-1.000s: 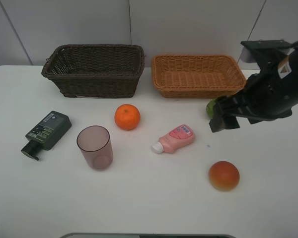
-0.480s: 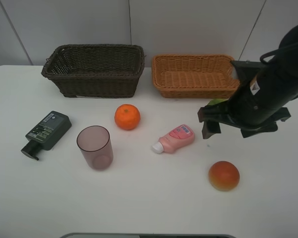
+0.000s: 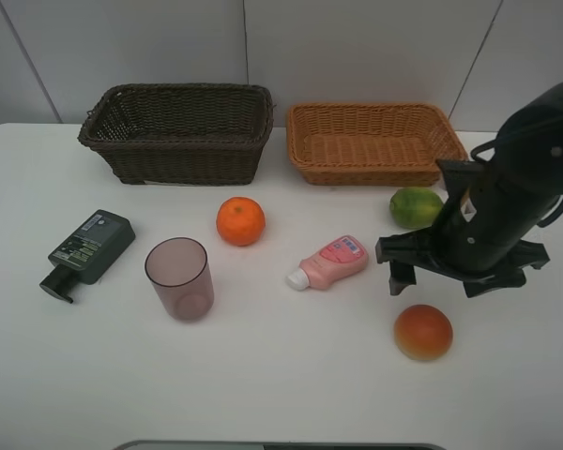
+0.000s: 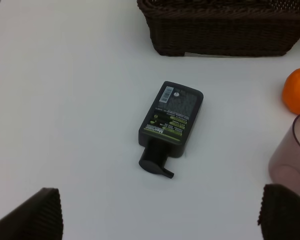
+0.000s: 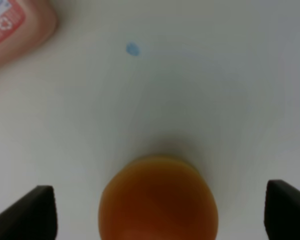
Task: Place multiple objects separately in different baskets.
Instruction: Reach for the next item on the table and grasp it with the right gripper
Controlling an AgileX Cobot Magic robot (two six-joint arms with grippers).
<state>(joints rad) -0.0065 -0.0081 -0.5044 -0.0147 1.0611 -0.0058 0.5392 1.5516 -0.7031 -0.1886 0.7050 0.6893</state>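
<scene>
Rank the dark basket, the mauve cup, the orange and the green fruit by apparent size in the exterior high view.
1. dark brown basket, clearly largest.
2. mauve cup.
3. orange and green fruit: they look about alike, so no ranking between them.

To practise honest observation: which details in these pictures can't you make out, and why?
Right wrist view: red-yellow fruit blurred, lower part cut off by the edge.
Same view: pink bottle mostly outside the frame.
Left wrist view: print on dark bottle too small.
Same view: dark basket cut off by the edge.
</scene>
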